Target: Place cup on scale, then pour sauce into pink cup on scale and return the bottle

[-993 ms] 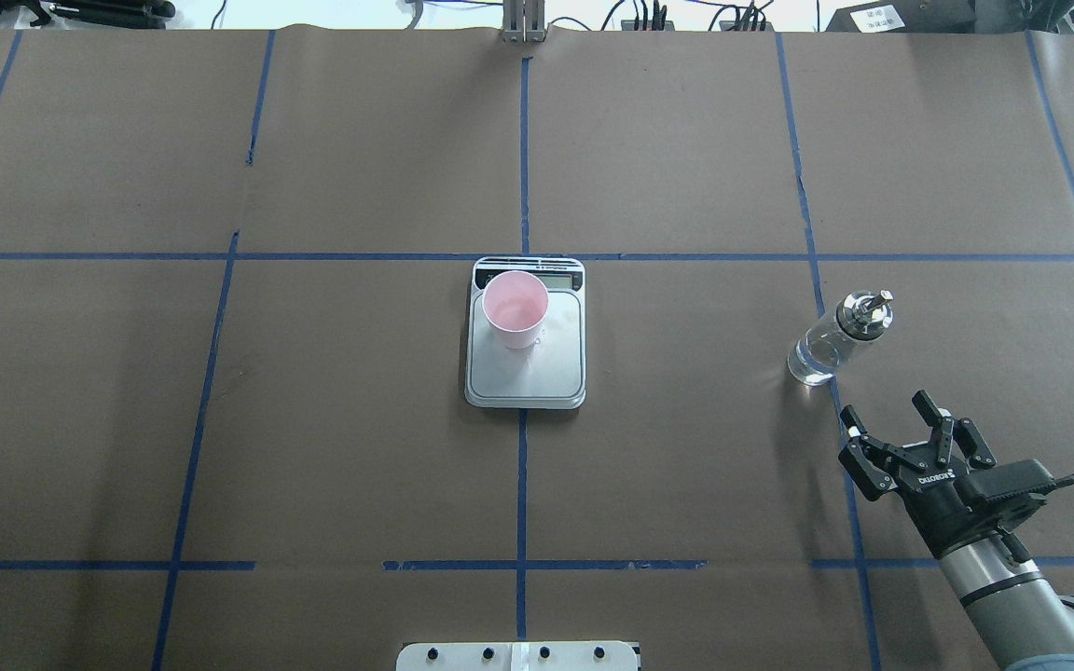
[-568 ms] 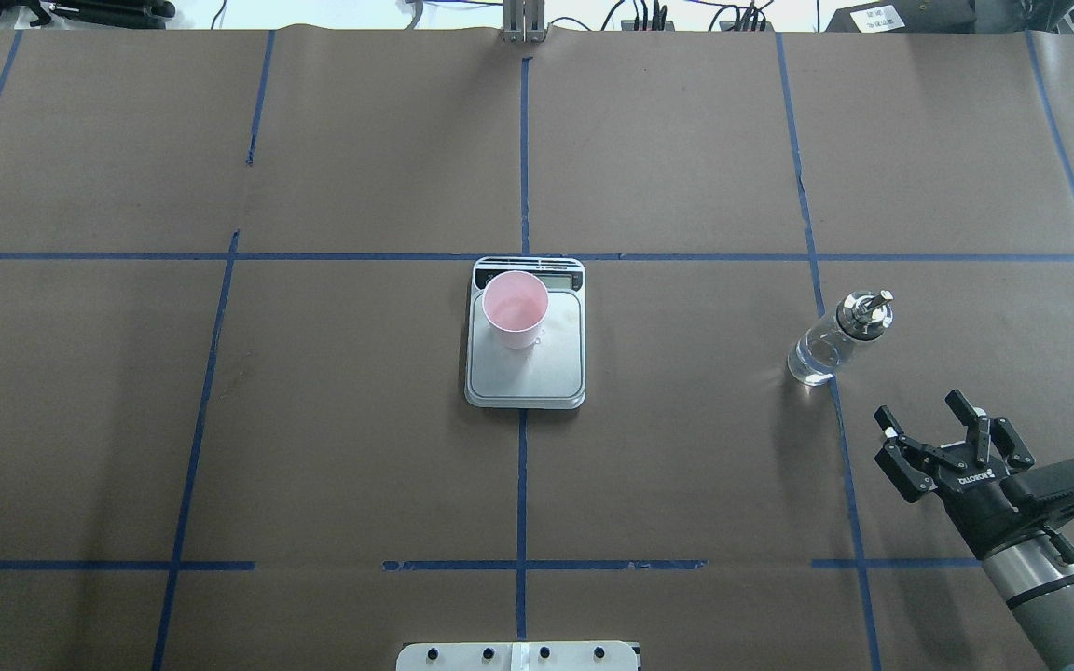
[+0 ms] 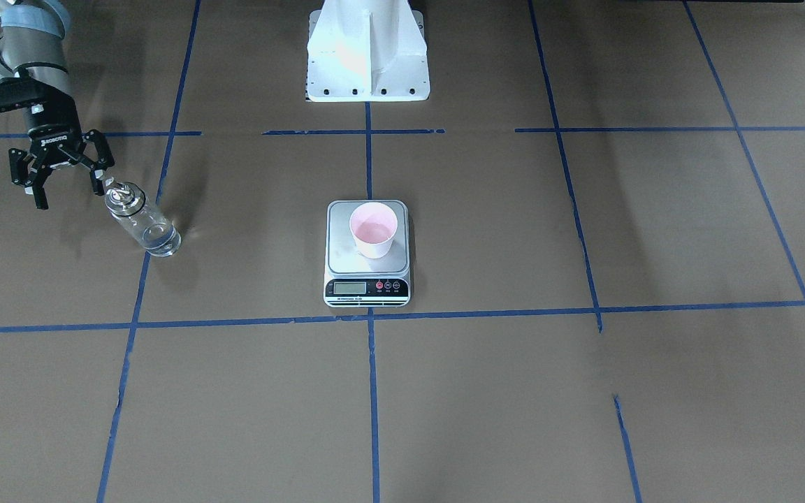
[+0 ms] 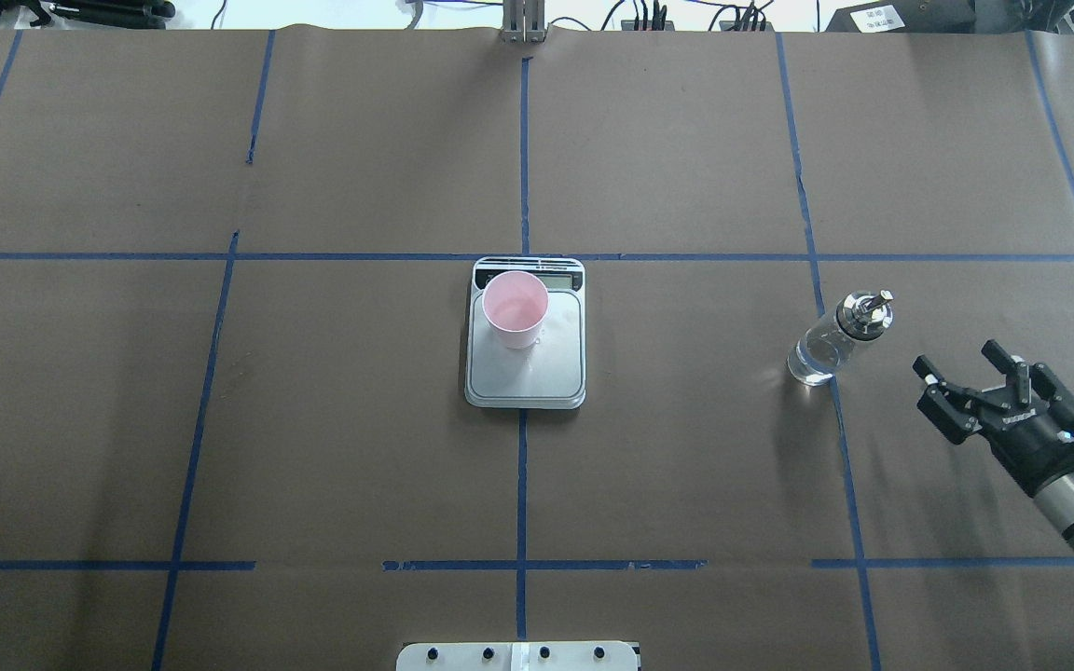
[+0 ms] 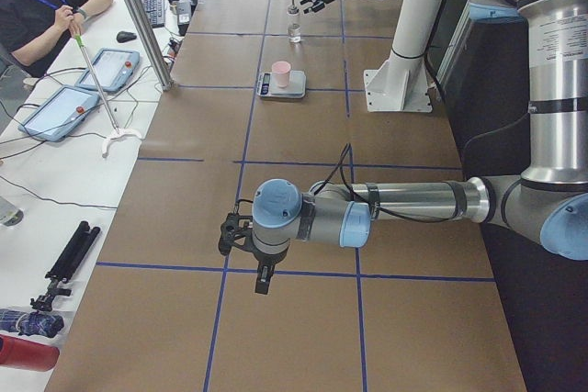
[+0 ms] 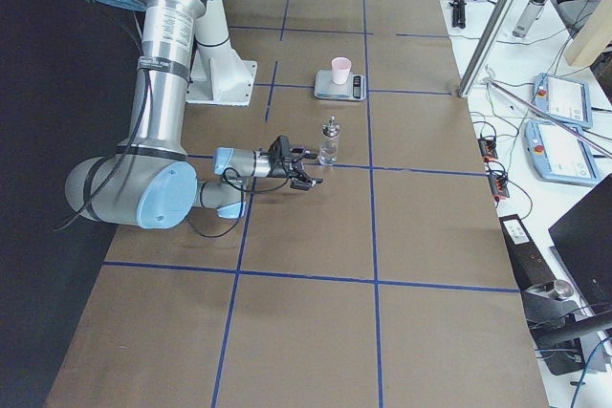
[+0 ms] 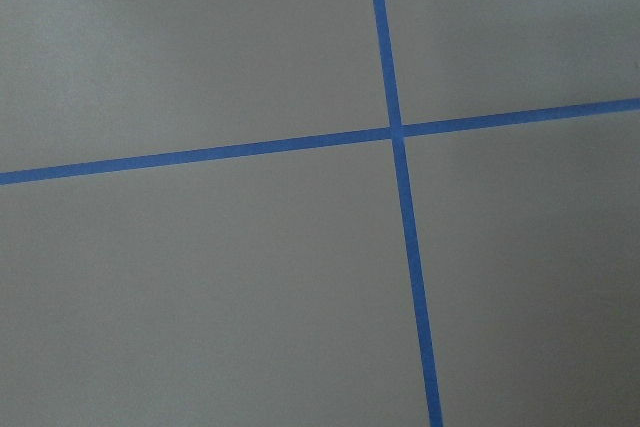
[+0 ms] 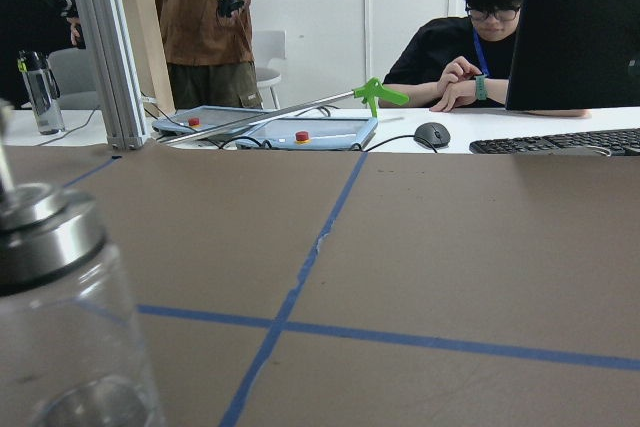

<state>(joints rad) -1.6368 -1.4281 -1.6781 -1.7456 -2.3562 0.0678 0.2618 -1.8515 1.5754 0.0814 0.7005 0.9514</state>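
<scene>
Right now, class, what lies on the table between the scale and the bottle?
Nothing: only bare brown table cover runs between the scale and the bottle, as the overhead exterior view shows clearly.

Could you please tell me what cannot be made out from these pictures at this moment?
- Scale: the display's reading is too small in the front-facing and overhead views.
- Left gripper: shown only in the exterior left view, so open or shut is unclear.
- Bottle: its body is cut off by the right wrist view's left and bottom edges.
- Cup: too small overhead to show any liquid inside.
</scene>
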